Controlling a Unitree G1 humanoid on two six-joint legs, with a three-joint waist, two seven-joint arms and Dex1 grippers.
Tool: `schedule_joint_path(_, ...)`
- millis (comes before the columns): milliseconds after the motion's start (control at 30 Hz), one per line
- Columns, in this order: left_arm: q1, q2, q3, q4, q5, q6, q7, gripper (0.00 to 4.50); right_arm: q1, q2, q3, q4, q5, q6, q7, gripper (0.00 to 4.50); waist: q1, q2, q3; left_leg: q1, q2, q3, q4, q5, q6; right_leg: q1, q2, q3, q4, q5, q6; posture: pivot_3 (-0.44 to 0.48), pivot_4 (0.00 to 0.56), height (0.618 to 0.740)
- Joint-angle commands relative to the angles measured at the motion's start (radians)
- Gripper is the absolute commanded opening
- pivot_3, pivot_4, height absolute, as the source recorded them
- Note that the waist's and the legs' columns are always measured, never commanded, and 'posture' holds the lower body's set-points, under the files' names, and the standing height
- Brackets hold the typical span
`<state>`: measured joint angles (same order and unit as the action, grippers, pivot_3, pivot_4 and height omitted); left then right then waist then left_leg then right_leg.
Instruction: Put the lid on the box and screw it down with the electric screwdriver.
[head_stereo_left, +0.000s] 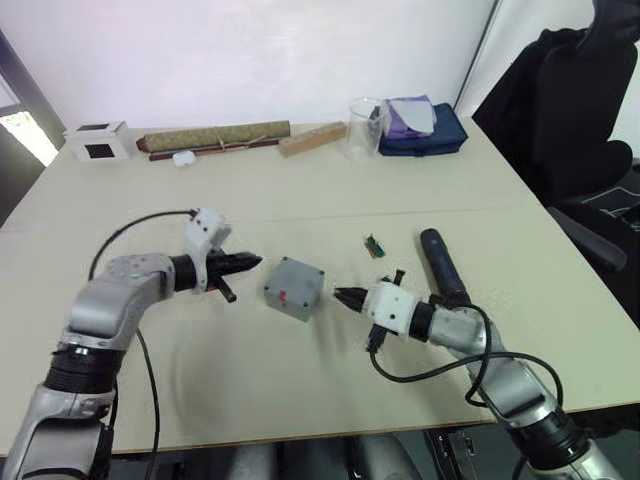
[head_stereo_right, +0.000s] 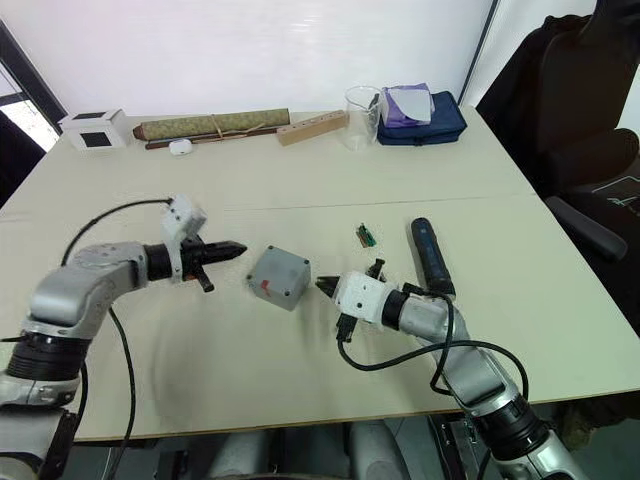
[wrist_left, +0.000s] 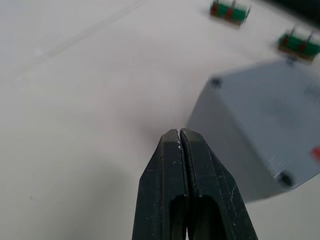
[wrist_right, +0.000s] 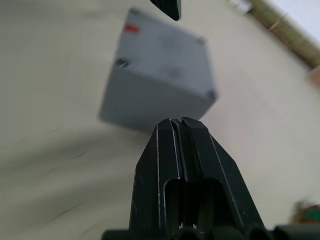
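The grey box (head_stereo_left: 285, 301) stands tilted at the table's middle. The lid (head_stereo_left: 297, 277) lies on top of it, a flat grey face with corner screw holes and a small red mark. My left gripper (head_stereo_left: 258, 262) is shut and empty, its tip a short gap from the box's left side; the left wrist view shows the shut fingertips (wrist_left: 180, 137) beside the box (wrist_left: 260, 125). My right gripper (head_stereo_left: 337, 295) is shut and empty just right of the box, pointing at it (wrist_right: 160, 80). The dark electric screwdriver (head_stereo_left: 440, 265) lies on the table behind my right wrist.
Small green parts (head_stereo_left: 374, 245) lie right of the box. Along the far edge sit a white cube (head_stereo_left: 98, 140), a rolled olive mat (head_stereo_left: 212, 135), a wooden block (head_stereo_left: 312, 138), a clear beaker (head_stereo_left: 365, 128) and a blue pouch (head_stereo_left: 420, 135). A black chair (head_stereo_left: 580, 100) stands at the right.
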<state>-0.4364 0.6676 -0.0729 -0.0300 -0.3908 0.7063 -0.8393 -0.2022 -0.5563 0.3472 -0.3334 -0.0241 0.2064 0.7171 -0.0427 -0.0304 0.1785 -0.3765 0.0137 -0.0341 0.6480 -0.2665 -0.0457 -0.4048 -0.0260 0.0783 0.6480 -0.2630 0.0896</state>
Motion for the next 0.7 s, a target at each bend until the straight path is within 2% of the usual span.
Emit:
schedule_joint_path(33, 0.0, -0.023, -0.018, -0.008, 0.035, -0.043, 0.017, 0.0, -0.037, 0.008, 0.013, -0.044, 0.006, 0.055, 0.033, 0.06, 0.0, 0.0, 0.0, -0.001, 0.0, 0.0, 0.0, 0.0, 0.0, -0.001, 0.0, 0.0, 0.0, 0.0, 0.0, 0.0, 0.15, 0.74)
schedule_joint_path(300, 0.101, -0.06, 0.003, -0.129, -0.009, 0.023, 0.037, 0.0, -0.15, 0.105, 0.084, 0.086, -0.085, 0.079, -0.014, 0.06, -0.003, 0.0, 0.001, 0.0, 0.001, 0.001, -0.001, 0.0, 0.0, -0.002, 0.0, 0.0, 0.0, 0.001, 0.002, 0.0, 0.15, 0.74)
schedule_joint_path(700, 0.204, -0.07, 0.053, -0.37, -0.092, 0.194, 0.084, 0.0, -0.184, 0.151, 0.1, 0.152, -0.088, 0.041, 0.033, 0.06, -0.002, 0.0, 0.001, -0.002, 0.001, 0.0, -0.001, 0.0, 0.0, -0.003, 0.0, -0.001, 0.0, 0.001, 0.002, 0.0, 0.15, 0.74)
